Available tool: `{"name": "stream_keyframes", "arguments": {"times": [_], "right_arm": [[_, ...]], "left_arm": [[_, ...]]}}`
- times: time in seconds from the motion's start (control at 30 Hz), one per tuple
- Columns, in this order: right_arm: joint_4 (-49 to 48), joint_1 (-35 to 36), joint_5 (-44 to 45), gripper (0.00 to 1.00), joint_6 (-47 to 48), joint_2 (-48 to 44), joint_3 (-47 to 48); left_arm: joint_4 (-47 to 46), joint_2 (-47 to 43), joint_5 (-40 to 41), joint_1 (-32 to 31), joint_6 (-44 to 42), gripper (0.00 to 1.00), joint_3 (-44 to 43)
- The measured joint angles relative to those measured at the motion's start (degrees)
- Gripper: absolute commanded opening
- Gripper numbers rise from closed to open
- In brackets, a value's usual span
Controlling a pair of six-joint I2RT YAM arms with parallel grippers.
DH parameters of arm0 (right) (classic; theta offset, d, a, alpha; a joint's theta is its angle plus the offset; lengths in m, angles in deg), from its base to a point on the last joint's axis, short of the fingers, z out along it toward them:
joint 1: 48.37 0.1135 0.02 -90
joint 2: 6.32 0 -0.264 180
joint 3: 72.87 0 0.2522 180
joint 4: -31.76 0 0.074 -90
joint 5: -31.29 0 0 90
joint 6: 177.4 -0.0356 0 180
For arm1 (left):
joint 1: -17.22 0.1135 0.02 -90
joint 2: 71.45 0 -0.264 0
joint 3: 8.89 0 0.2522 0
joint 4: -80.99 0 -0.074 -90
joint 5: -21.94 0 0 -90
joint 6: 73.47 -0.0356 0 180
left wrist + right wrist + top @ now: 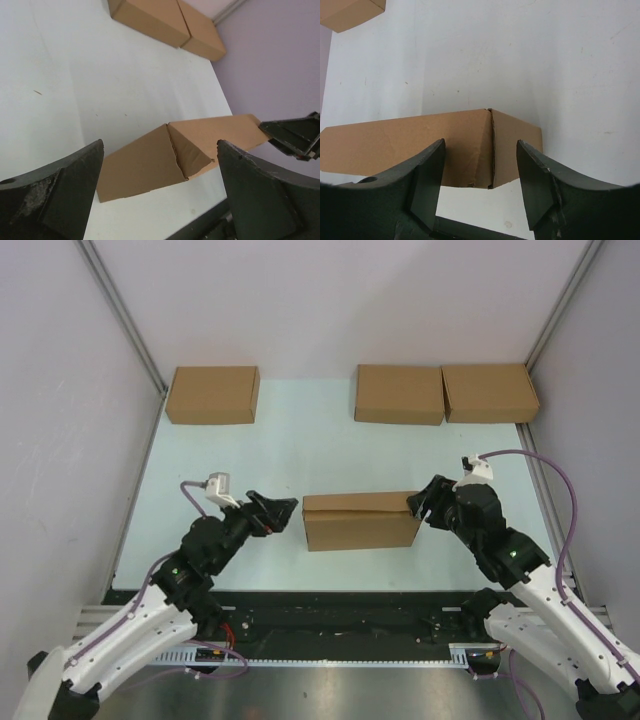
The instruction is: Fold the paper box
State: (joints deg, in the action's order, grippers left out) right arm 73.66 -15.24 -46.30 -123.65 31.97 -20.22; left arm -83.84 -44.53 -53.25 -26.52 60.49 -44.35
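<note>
Because the paper box (360, 522) lies mid-table (300, 450) with its long axis running left to right, each tool faces one short end. The left tool (288, 512) gapes wide and empty, just clear of the left end. The right tool (418, 508) is nearer, at the right end's far corner (contact unclear), and stands partly open, gripping nothing.

A pale, mint-tinted table (300, 445) carries four brown cardboard boxes. The paper box (360, 522), not yet folded closed, lies near the centre, slightly toward five o'clock. Along the far edge, a lone box (212, 394) sits at eleven o'clock. A second box (399, 394) and third box (490, 392) touch side by side at one o'clock.
</note>
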Motion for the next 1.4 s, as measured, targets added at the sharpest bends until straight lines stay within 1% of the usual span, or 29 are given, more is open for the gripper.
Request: {"name": "stream_keyframes", "arguments": {"times": [0.1, 0.23, 0.37, 0.47, 0.6, 0.63, 0.7, 0.8, 0.83, 0.93, 1.0, 1.2, 1.4], "right_arm": [[0.0, -0.1, -0.2, 0.64, 0.1, 0.0, 0.0], [0.0, -0.3, -0.5, 0.64, 0.2, 0.0, 0.0], [0.0, -0.4, -0.6, 0.64, 0.3, 0.0, 0.0], [-0.2, -0.4, -0.7, 0.64, 0.3, 0.0, -0.2], [-0.6, -0.4, -0.9, 0.64, 0.3, 0.0, -0.4], [-0.8, -0.4, -0.9, 0.64, 0.3, -0.1, -0.5], [-0.9, -0.5, -0.9, 0.64, 0.3, -0.1, -0.6], [-0.9, -0.5, -0.9, 0.64, 0.3, -0.2, -0.7], [-0.9, -0.5, -1.0, 0.64, 0.3, -0.3, -0.7], [-1.0, -0.5, -1.0, 0.64, 0.3, -0.5, -1.0], [-1.1, -0.5, -1.0, 0.64, 0.3, -0.5, -1.0], [-1.0, -0.6, -1.0, 0.65, 0.3, -0.6, -1.1], [-1.0, -0.6, -1.0, 0.68, 0.3, -0.7, -1.2]], "left_arm": [[-4.3, 4.9, -9.3, 4.4, 2.2, 0.99, 1.0], [-9.3, 9.5, -17.7, 5.6, 4.0, 0.99, 1.0], [-13.5, 10.8, -22.8, 6.2, 5.6, 0.97, 1.0], [-15.5, 11.4, -24.9, 6.9, 6.6, 0.92, 1.0], [-17.2, 12.8, -26.8, 7.5, 7.9, 0.84, 1.4], [-17.4, 13.2, -27.1, 7.6, 8.2, 0.79, 1.6], [-18.0, 13.8, -27.4, 8.1, 8.7, 0.74, 2.1], [-18.9, 15.2, -27.5, 8.7, 9.3, 0.7, 2.8], [-19.3, 15.4, -27.6, 8.9, 9.7, 0.67, 3.1], [-20.3, 15.8, -28.1, 9.2, 10.2, 0.62, 4.0], [-20.6, 16.0, -28.3, 9.4, 10.3, 0.61, 4.1], [-22.3, 16.6, -28.9, 10.1, 10.7, 0.49, 4.8], [-24.5, 17.3, -29.2, 10.5, 11.1, 0.44, 5.7]]}}
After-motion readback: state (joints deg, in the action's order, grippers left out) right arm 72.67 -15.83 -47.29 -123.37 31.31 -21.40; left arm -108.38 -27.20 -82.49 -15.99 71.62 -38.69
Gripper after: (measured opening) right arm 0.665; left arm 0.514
